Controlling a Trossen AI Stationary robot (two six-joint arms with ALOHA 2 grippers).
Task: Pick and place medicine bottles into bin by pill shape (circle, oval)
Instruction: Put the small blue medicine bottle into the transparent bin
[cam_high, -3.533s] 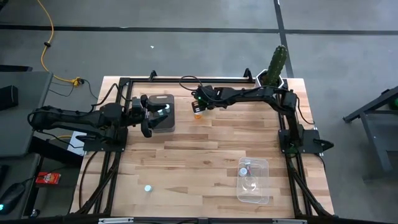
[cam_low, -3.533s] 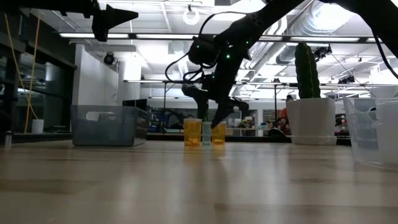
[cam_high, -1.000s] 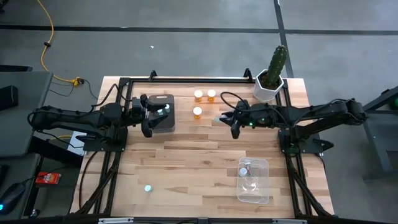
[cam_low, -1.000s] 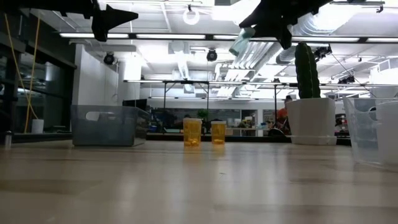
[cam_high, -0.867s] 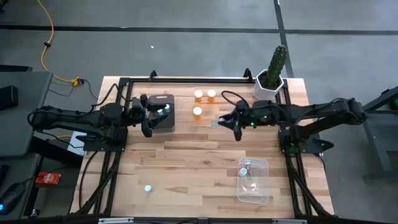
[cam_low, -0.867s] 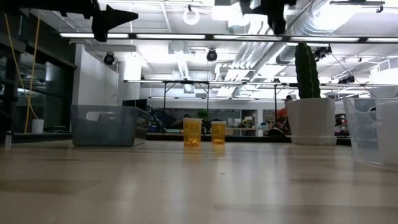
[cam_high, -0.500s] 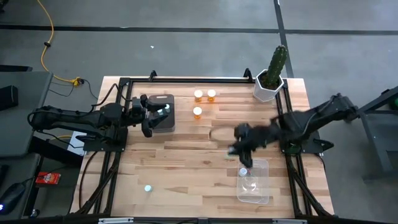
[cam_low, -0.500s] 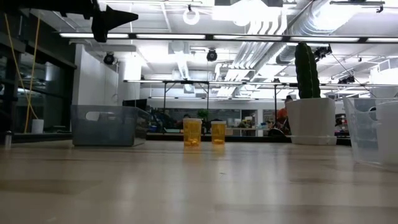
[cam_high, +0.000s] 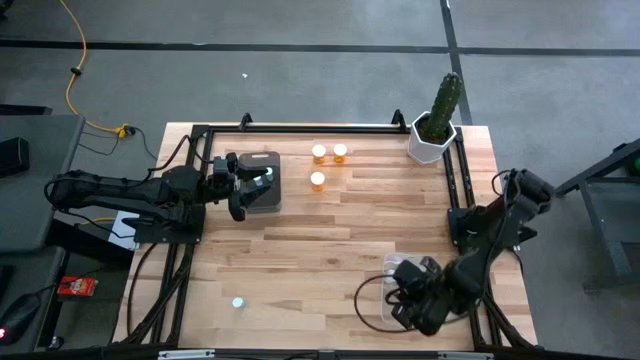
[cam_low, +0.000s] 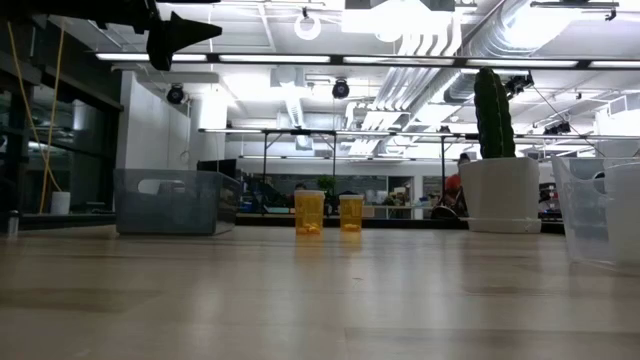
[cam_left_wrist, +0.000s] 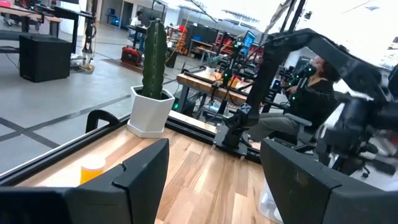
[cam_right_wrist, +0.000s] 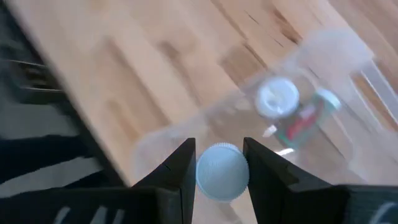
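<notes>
My right gripper (cam_high: 408, 298) hangs over the clear bin (cam_high: 428, 268) at the table's near right, shut on a pale medicine bottle with a light teal cap (cam_right_wrist: 222, 172). In the right wrist view the bin holds a white-capped bottle (cam_right_wrist: 277, 98) and a lying one (cam_right_wrist: 309, 118). Three orange bottles (cam_high: 319, 153) (cam_high: 340, 152) (cam_high: 317, 180) stand at the far middle. One small bottle (cam_high: 238, 302) stands near the front left. My left gripper (cam_high: 248, 193) waits open above the grey bin (cam_high: 268, 162). My right gripper pinches the bottle between its two fingers (cam_right_wrist: 182, 167), which sit on opposite sides of it just under the cap rim (cam_right_wrist: 205, 184). The fingers point steeply down. The bottle is lifted clear above the clear bin, its cap turned toward the wrist camera.
A tall cactus in a white pot (cam_high: 438, 118) stands at the far right corner. Black frame rails (cam_high: 300, 127) run along the far edge and both sides. Bare wood (cam_high: 300, 250) lies across the table's middle.
My right gripper has swung from the far middle of the table toward the near right edge, rising a little and tipping from nearly level to steeply down. It has carried the pale bottle along and now hangs over the clear bin.
</notes>
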